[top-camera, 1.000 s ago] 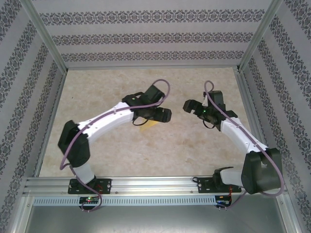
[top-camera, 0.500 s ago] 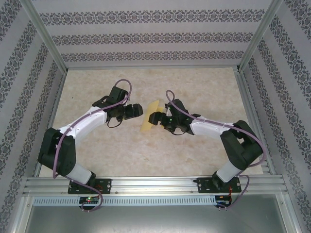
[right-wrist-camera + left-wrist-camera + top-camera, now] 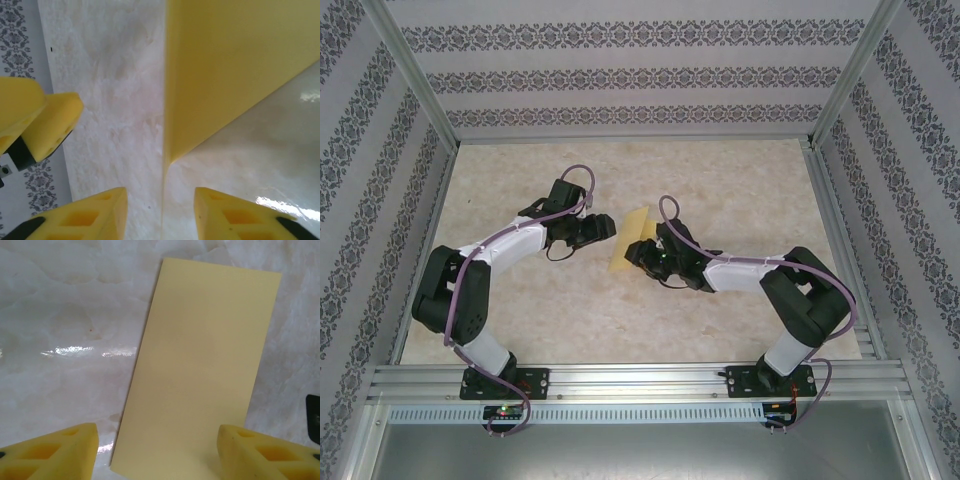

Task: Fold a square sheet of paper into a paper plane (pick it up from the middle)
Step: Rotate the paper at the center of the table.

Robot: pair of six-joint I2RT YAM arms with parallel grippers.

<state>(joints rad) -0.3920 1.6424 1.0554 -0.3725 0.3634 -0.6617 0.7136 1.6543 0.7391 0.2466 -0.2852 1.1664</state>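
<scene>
Moved to either side of the sheet of paper (image 3: 200,365) since a second ago: left pincer (image 3: 603,230) off the top of it and out to its left, right pincer (image 3: 638,250) brought over from well to its right. Jaws narrower on both sides than they were then.

Left of the sheet: white-and-black left arm bent across the counter (image 3: 720,180), with its pincer just beside the sheet's left edge in the top view. From the left wrist, yellow foam fingers (image 3: 55,452) set wide apart, the sheet's near end lying between them and touching neither. Nothing gripped.

Sheet itself: pale yellow, near the middle of the counter. Seen from the left wrist as a long rectangle, at a slant over the pale marbled surface. From the right wrist, a broad yellow face running down into a thin line. One side raised off the counter.

Right of the sheet: right pincer at the sheet's right edge, partly over it in the top view. Fingers (image 3: 235,215) parted by a modest gap, straddling that thin line, with bare counter showing on either side of it. No contact to be made out, nothing held. Right arm stretched low across the counter from its base.
</scene>
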